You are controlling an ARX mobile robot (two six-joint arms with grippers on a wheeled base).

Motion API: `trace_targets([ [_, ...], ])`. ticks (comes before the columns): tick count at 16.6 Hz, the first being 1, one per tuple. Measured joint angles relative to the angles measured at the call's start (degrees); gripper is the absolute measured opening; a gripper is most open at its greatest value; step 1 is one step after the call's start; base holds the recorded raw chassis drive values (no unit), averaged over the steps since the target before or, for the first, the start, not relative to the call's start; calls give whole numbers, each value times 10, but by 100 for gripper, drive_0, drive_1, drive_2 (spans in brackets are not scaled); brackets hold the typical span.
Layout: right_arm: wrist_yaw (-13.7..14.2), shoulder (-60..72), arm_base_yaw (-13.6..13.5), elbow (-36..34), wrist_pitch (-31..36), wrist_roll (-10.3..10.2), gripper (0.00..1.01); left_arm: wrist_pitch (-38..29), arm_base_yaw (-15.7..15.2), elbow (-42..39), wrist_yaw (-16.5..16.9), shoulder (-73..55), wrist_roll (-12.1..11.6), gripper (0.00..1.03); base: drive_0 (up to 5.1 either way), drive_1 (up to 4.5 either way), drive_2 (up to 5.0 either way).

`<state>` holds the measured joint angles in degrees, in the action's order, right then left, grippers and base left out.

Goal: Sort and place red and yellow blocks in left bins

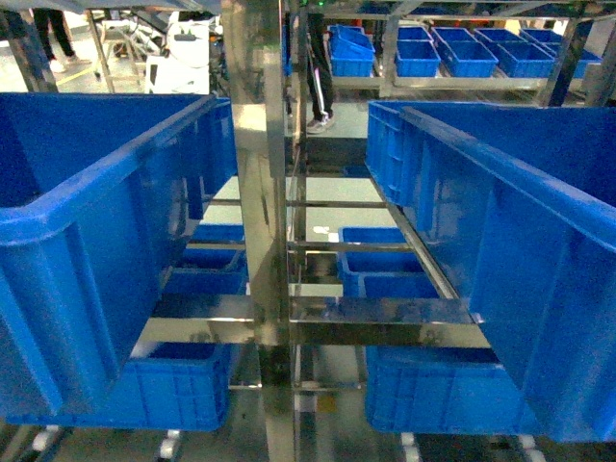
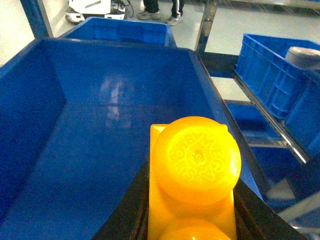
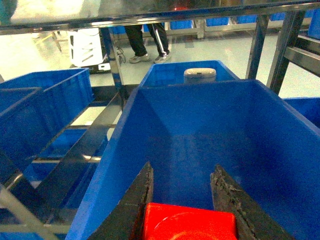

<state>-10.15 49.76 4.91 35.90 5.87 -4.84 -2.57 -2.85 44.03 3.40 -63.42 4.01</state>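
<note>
Left hand [image 2: 192,220]: its two dark fingers [image 2: 125,210] are closed against the sides of the orange-yellow plastic toy brick with round studs [image 2: 195,165], which sits between them, stud face toward the wrist camera. Hand and brick hang above the interior of a large blue plastic bin [image 2: 75,165]; the brick is clear of the bin floor.

Right hand [image 3: 187,220]: its dark fingers [image 3: 137,200] flank the bright red plastic toy brick [image 3: 187,225] on both sides and grip it. Only the brick's upper part shows at the lower frame edge. It is held over the inside of a second large blue plastic bin [image 3: 280,150].

Head view: neither hand shows. The two blue bins stand left and right on a polished steel rack [image 1: 260,241], with smaller blue crates [image 1: 385,265] on lower tiers.
</note>
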Motion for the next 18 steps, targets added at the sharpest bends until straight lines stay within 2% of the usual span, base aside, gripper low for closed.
trace_targets([
  [1,0,0,0,0,0,0,29,-1,0,0,0,1,0,28,-14,398,-426],
  [12,-2,3,1,0,-2,-2,29,0,0,0,0,-5,0,28,0,0,0],
  [13,-14,18,5,5,-3,-10,29,0,0,0,0,-5,0,28,0,0,0],
  [14,-19,127,13,62,15,-41,29,0,0,0,0,-3,0,28,0,0,0],
  [15,-27,195,16,105,-11,-23,29,0,0,0,0,-3,0,28,0,0,0],
  [17,-48,263,23,139,-9,-11,29,0,0,0,0,-3,0,28,0,0,0],
  [18,-47,300,23,145,2,-3,29,0,0,0,0,-3,0,28,0,0,0],
])
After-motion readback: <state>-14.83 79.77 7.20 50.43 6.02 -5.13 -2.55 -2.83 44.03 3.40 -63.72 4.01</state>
